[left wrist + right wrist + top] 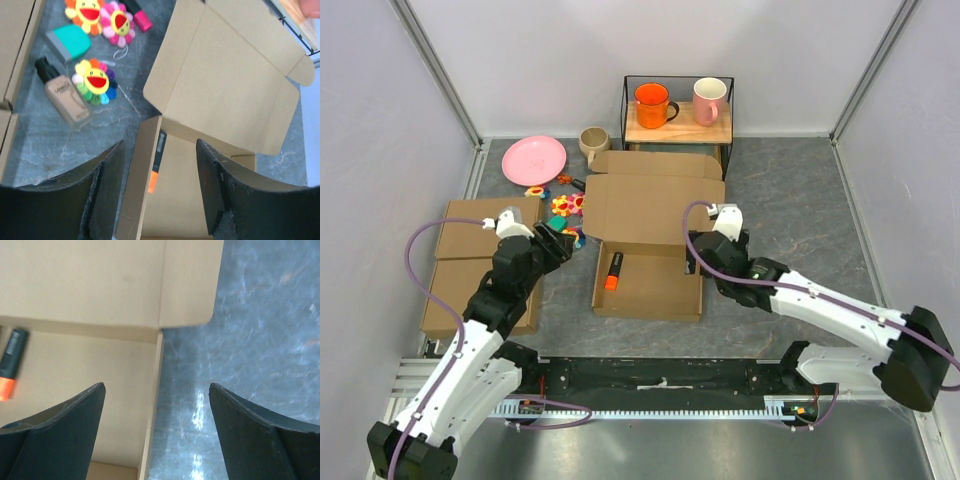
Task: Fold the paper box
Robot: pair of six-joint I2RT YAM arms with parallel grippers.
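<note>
The paper box [655, 290] lies mid-table as a shallow brown tray with its lid [655, 205] open and leaning back. An orange-and-black marker [614, 270] lies inside by the left wall. My left gripper [566, 242] is open and empty, just left of the tray's far-left corner. In the left wrist view its gripper [160, 167] straddles the left wall [134, 190], with the marker [156, 162] beyond it. My right gripper [693, 255] is open and empty at the tray's right wall. In the right wrist view its gripper [157, 407] straddles that wall [152, 415].
Two flat brown boxes [480, 260] lie edge to edge at the left. Flower toys [95, 80], a foundation bottle [65, 97] and a teal item [70, 42] sit left of the lid. A pink plate [533, 158], a beige mug [593, 142] and a rack [678, 120] with two mugs stand behind.
</note>
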